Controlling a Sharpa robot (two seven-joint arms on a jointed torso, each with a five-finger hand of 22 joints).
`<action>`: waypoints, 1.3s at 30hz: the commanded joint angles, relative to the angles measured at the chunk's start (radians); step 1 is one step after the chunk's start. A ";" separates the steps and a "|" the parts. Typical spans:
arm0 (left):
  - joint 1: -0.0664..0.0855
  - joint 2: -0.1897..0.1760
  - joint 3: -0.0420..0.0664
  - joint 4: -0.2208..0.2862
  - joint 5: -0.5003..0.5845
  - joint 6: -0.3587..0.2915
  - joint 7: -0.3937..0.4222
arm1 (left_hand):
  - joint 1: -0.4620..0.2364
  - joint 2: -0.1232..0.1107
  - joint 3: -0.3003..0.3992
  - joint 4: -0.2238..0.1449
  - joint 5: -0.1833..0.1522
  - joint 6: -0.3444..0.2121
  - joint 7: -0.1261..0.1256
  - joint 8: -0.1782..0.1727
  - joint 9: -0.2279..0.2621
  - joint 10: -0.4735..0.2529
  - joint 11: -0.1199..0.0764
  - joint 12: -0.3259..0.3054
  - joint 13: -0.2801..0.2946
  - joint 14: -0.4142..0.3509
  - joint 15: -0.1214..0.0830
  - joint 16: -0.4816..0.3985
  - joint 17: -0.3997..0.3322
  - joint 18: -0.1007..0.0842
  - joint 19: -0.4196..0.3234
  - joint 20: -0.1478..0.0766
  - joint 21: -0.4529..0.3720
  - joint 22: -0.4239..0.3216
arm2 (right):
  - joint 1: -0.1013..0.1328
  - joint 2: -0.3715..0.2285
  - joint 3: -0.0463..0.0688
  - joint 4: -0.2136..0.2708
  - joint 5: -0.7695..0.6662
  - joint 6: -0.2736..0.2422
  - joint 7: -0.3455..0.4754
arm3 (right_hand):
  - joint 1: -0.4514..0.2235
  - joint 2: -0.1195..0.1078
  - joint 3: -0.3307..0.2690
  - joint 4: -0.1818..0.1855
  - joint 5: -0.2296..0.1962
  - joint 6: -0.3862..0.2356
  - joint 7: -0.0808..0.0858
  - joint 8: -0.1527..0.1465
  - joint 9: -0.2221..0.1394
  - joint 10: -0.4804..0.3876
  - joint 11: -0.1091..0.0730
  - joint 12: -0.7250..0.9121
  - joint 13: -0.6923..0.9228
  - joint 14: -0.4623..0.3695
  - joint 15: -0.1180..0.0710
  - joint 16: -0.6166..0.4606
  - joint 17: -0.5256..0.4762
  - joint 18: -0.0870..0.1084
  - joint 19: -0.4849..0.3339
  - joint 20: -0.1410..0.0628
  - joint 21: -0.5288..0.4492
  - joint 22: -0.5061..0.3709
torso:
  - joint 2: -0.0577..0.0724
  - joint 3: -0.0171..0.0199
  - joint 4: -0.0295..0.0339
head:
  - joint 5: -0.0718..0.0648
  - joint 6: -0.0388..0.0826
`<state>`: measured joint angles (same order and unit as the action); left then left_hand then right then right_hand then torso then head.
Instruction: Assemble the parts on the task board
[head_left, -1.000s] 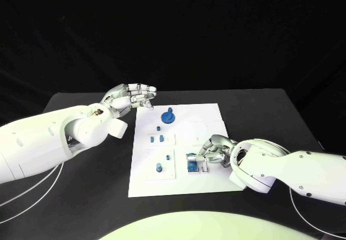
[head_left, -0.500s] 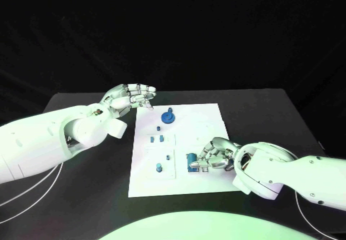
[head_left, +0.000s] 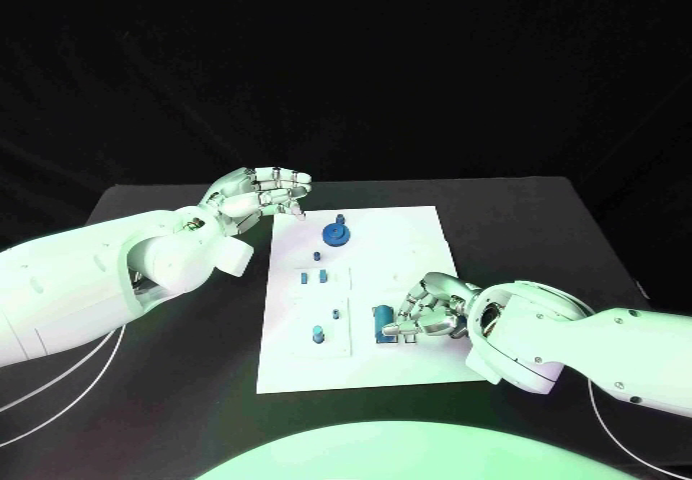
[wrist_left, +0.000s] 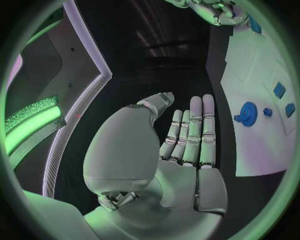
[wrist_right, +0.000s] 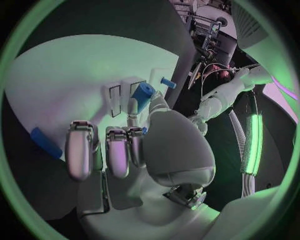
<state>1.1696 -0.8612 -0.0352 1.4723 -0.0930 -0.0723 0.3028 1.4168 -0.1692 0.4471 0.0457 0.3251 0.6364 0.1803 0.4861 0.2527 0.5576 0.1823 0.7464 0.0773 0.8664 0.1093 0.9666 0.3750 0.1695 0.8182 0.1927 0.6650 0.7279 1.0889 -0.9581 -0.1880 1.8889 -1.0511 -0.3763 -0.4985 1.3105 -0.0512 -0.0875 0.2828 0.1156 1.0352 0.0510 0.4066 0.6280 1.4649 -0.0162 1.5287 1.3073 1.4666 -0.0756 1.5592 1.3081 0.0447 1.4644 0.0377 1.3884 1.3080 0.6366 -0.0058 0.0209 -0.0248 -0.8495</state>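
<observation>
White and flat, the task board (head_left: 389, 290) lies mid-table in the head view, with small blue parts on it: a round geared piece with a peg (head_left: 335, 235) near the far end, smaller blocks (head_left: 320, 277) in the middle. The right hand (head_left: 426, 312) pinches a blue block (head_left: 384, 324) at the board's near right. The left hand (head_left: 263, 195) hovers by the far left corner.

Left wrist view: that hand's fingers (wrist_left: 195, 131) lie straight and apart, holding nothing.

Right wrist view: fingers (wrist_right: 103, 149) curl over the board.

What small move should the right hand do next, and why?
Probably press the blue part gently down into the task board. The right hand has its fingers at this part near the board's right side, while the left hand hovers open beside the far left corner.
</observation>
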 joint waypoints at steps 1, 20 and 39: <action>0.000 0.000 0.001 0.003 -0.004 0.014 0.003 | -0.007 0.006 0.003 0.005 0.006 -0.006 0.031 0.005 -0.001 -0.005 0.001 0.001 -0.001 -0.006 0.002 0.002 -0.001 0.011 0.001 0.008 -0.006 -0.001 | -0.002 0.000 -0.001 -0.009 -0.027 0.029 0.001 | 0.033 0.007 0.017 -0.004 0.006 0.006 -0.004 0.005 0.001 0.093 -0.009 0.006 0.245 0.099 -0.008 0.003 0.236 -0.011 0.056 -0.010 0.004 0.219 | 0.000 -0.0007 -0.0005 | 0.001 -0.003; 0.000 -0.003 0.000 0.004 -0.004 0.016 0.000 | -0.006 0.008 0.005 0.005 0.006 -0.006 0.032 0.008 -0.002 -0.007 0.001 0.001 -0.002 -0.006 0.002 0.003 -0.001 0.012 0.002 0.008 -0.006 -0.001 | -0.003 -0.018 -0.001 0.002 -0.035 0.032 0.012 | 0.069 -0.008 0.035 -0.004 0.017 0.008 -0.006 0.004 -0.001 0.094 -0.011 0.007 0.245 0.099 -0.010 0.003 0.236 -0.012 0.057 -0.012 0.007 0.219 | 0.000 0.0009 -0.0016 | 0.002 -0.004; 0.000 -0.002 -0.001 0.004 -0.003 0.021 0.011 | -0.006 0.009 0.006 0.005 0.006 -0.007 0.033 0.009 -0.004 -0.009 0.001 0.001 -0.002 -0.006 0.002 0.003 -0.002 0.012 0.003 0.008 -0.007 -0.002 | 0.068 -0.171 0.003 0.030 -0.138 -0.024 0.061 | 0.029 -0.050 0.053 0.008 -0.018 -0.067 0.039 -0.065 -0.029 0.082 0.028 -0.019 0.233 0.097 0.022 0.000 0.226 -0.007 0.047 0.011 -0.024 0.212 | -0.002 -0.0013 -0.0033 | -0.023 0.004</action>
<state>1.1695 -0.8643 -0.0366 1.4725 -0.0945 -0.0703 0.2990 1.4129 -0.1652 0.4499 0.0485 0.3251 0.6365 0.1803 0.4896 0.2500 0.5576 0.1823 0.7464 0.0764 0.8665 0.1093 0.9666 0.3743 0.1695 0.8202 0.1947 0.6643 0.7272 1.1548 -1.1203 -0.1832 1.9162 -1.1125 -0.4114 -0.4534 1.3426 -0.0978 -0.0406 0.2910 0.1013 0.9741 0.0903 0.3442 0.6003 1.4664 0.0073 1.5130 1.3077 1.4665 -0.0607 1.5592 1.3077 0.0451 1.4645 0.0419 1.3678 1.3076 0.6349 -0.0065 0.0178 -0.0431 -0.8458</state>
